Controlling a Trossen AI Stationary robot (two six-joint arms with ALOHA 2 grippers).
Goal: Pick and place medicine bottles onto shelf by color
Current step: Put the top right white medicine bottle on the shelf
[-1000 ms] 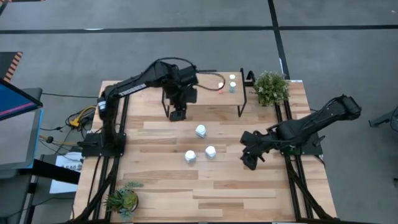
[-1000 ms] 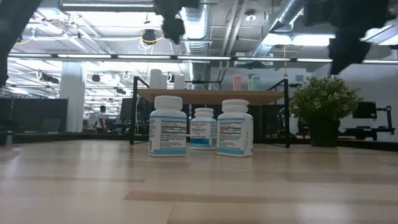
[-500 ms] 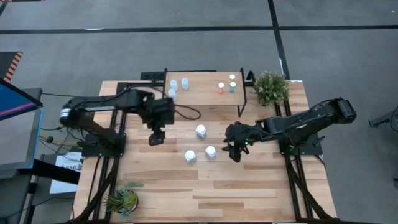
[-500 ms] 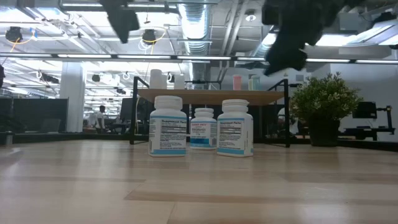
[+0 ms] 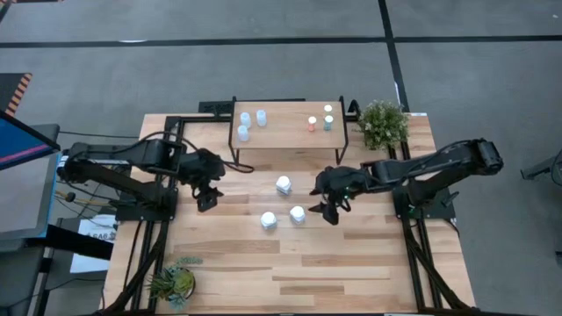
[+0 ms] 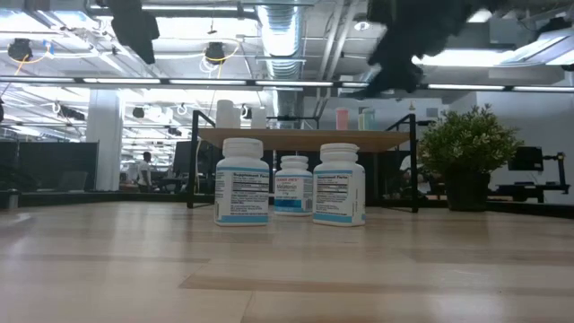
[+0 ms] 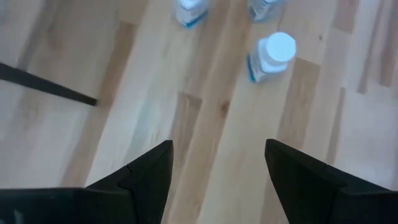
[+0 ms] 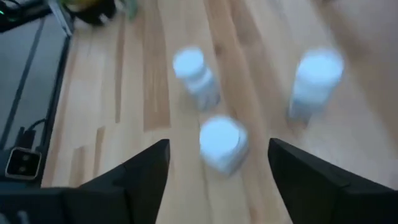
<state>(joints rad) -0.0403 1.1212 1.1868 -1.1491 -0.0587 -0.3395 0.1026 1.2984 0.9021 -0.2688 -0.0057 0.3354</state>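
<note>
Both arms had shifted: the left gripper (image 5: 207, 200) had drawn back from the shelf (image 5: 286, 147) and hung spread and empty over the worktop (image 5: 351, 263), while the right gripper (image 5: 327, 209) had closed in beside 3 white medicine bottles (image 5: 284, 185), fingers apart, holding nothing. 6 small bottles (image 5: 244, 118) stood on the shelf

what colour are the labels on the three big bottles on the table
White with blue bands on the big bottles, clearest in the low view.

three white bottles (image 5: 283, 203) clustered mid-table, shelf (image 5: 285, 134) and plant (image 5: 383, 124) behind, bare planks in front
</note>
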